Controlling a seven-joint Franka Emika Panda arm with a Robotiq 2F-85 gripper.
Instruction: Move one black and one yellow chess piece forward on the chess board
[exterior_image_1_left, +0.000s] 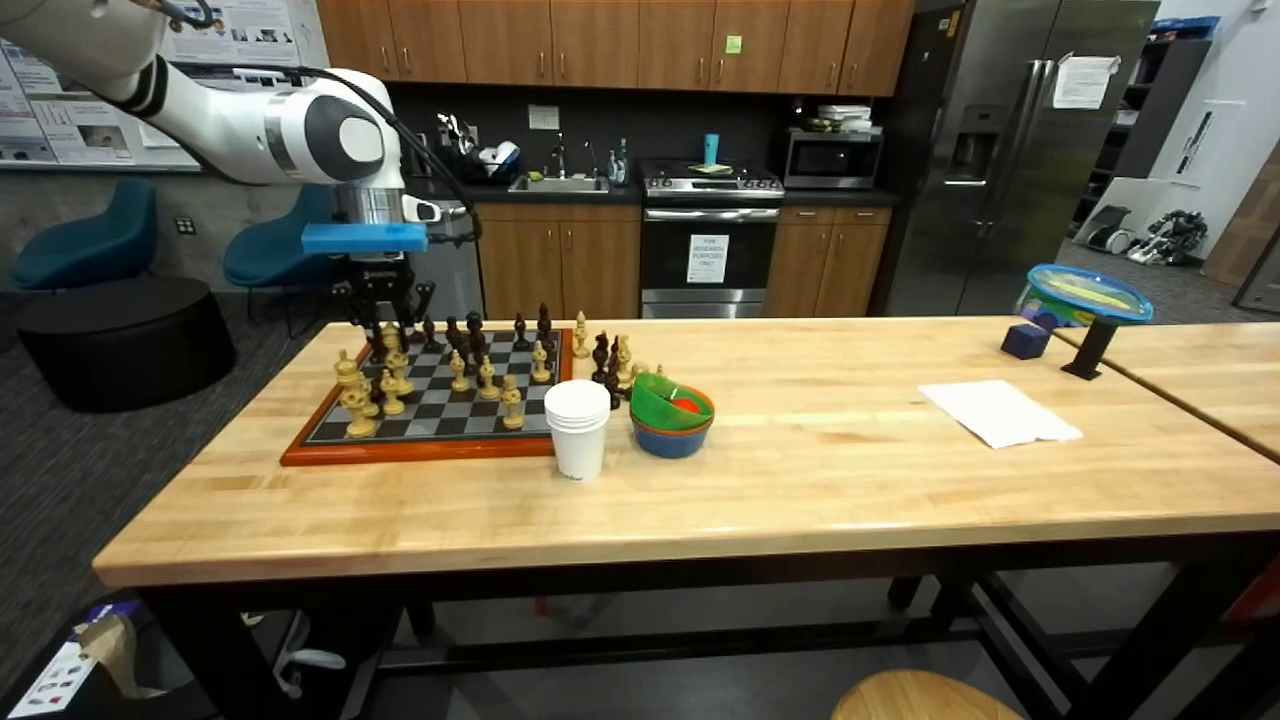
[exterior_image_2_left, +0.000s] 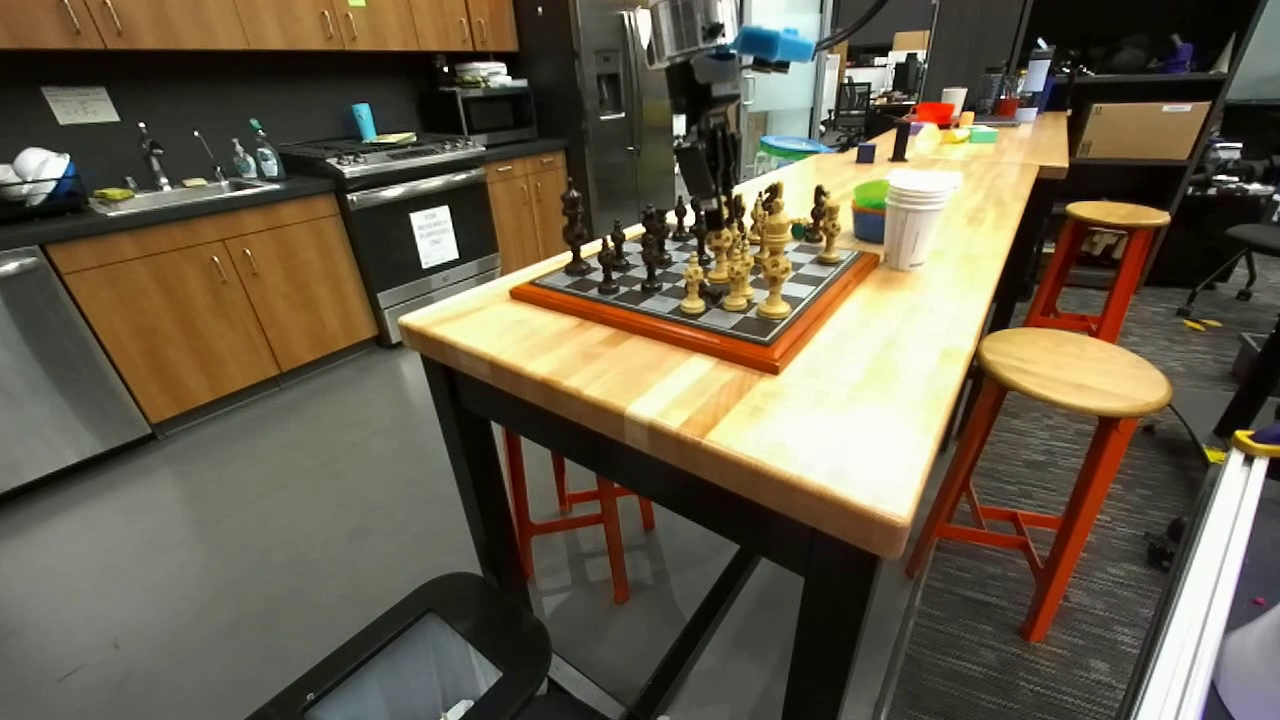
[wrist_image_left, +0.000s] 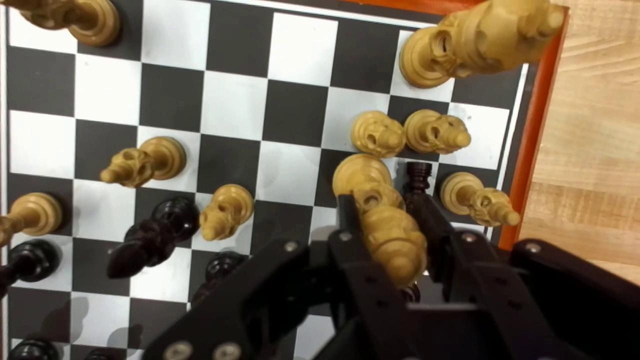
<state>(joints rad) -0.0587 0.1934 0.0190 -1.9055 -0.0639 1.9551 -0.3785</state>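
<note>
The chess board (exterior_image_1_left: 430, 452) shows in both exterior views (exterior_image_2_left: 650, 325) and fills most of the wrist view (wrist_image_left: 542, 125). It holds upright yellow and dark pieces. My gripper (wrist_image_left: 382, 200) points down over the board and is closed around a tall yellow chess piece (wrist_image_left: 392, 235). Both fingers appear to touch its sides. The piece's base is over a dark square; I cannot tell whether it touches the board. In an exterior view the gripper (exterior_image_2_left: 717, 215) is above that piece. A dark piece (wrist_image_left: 418, 175) is partly hidden behind the right finger. Another black piece (wrist_image_left: 150, 240) stands to the left.
Other yellow pieces (wrist_image_left: 377, 132) stand close around the gripper, with a taller one (wrist_image_left: 465, 45) near the board's corner. White stacked cups (exterior_image_1_left: 578, 430) and coloured bowls (exterior_image_1_left: 672, 438) stand beside the board. Off-board pieces (exterior_image_1_left: 610, 365) stand near its edge.
</note>
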